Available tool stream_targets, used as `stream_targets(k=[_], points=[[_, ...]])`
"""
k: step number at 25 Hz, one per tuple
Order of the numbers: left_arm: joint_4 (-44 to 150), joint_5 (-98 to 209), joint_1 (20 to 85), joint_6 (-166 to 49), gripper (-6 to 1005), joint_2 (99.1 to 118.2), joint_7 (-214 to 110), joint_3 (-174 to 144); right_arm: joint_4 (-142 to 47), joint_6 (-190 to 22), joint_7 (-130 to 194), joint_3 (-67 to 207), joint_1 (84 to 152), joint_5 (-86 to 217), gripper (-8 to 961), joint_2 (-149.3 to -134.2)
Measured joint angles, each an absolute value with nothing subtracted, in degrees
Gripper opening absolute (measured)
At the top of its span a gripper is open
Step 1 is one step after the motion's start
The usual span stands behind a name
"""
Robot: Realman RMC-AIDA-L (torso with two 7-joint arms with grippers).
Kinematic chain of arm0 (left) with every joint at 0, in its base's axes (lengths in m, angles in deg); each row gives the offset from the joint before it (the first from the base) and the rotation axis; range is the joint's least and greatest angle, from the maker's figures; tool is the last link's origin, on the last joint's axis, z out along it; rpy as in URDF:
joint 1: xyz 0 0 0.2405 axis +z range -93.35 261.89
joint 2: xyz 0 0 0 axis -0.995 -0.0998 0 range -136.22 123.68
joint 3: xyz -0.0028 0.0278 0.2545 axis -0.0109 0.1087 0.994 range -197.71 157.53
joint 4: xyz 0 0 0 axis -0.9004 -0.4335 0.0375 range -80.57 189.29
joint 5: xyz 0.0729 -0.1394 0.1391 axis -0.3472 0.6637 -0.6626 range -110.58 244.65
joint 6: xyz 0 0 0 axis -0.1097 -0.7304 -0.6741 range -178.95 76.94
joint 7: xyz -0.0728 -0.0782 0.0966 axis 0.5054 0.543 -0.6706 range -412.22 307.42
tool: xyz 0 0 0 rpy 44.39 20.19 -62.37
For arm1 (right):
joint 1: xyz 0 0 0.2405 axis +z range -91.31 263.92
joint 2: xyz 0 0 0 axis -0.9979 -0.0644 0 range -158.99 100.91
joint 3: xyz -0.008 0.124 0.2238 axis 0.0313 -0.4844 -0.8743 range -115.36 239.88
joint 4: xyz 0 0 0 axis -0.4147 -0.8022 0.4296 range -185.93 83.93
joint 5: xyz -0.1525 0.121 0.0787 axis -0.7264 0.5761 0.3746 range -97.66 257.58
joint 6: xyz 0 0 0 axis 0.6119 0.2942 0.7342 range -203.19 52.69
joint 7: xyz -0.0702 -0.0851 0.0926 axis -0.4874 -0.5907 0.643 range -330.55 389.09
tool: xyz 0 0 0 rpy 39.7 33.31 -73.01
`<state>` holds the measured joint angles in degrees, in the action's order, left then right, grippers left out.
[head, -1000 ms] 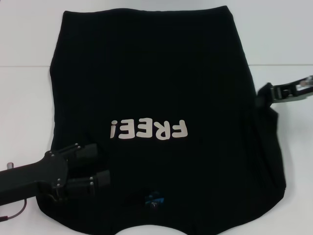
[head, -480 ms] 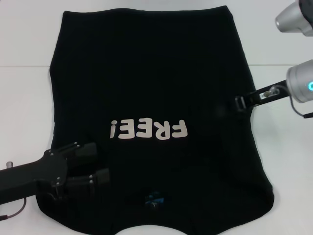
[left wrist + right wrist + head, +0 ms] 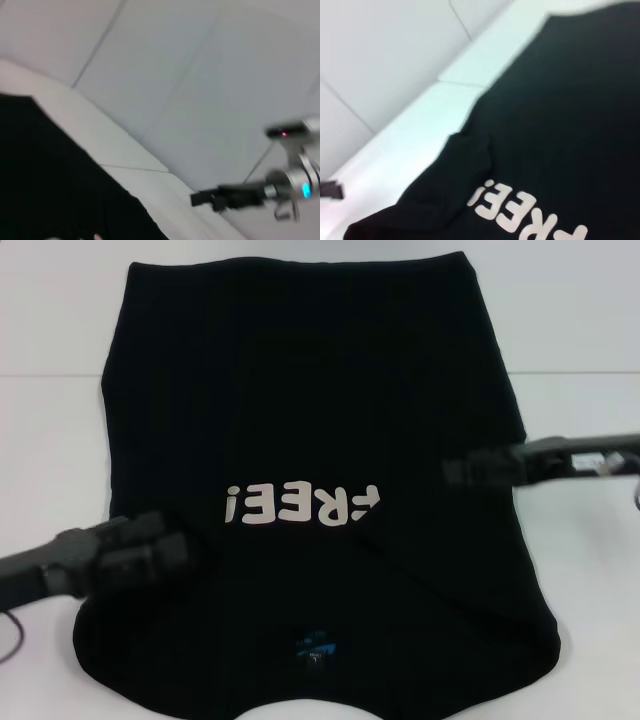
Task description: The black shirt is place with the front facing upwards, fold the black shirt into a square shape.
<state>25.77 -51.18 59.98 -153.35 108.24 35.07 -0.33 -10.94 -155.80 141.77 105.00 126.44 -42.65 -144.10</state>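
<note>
White tabletop (image 3: 580, 330) carries everything under the head camera. Well above the shirt's left shoulder area near the front edge, the left gripper (image 3: 165, 552) reaches in almost flat from the left edge; whether its fingers are apart or together I cannot tell. From the right edge, the right gripper (image 3: 470, 469) stretches in level to the shirt's right side; its fingers I cannot tell either. Between both, the large black cloth T-shirt (image 3: 310, 390) lies mostly flat, soft and matte, with cream "FREE!" lettering (image 3: 305, 506) facing up.
</note>
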Motion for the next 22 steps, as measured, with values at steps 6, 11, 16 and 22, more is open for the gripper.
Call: stream_targets(k=[6,11,16,22], points=[[21.57,-53.36,59.46,-153.22,948,105.36,54.46,0.09,-11.06,-158.34,115.64,104.84,117.11,-31.91,669,-146.72],[9.46,-63.68,59.31,-153.30,948,105.19,67.31,1.11,-15.23,-158.67,100.39,104.77,114.27,-29.70,794,-148.97],[2.16,-72.02,57.63,-154.15,947,105.34,76.27,6.01,-20.09,-157.90,95.16,104.78,114.78,-29.85,794,-148.84],[-0.91,-79.57,54.70,-152.38,947,106.91,80.28,10.01,-20.46,-157.77,94.69,104.62,114.86,-29.74,795,-148.72]])
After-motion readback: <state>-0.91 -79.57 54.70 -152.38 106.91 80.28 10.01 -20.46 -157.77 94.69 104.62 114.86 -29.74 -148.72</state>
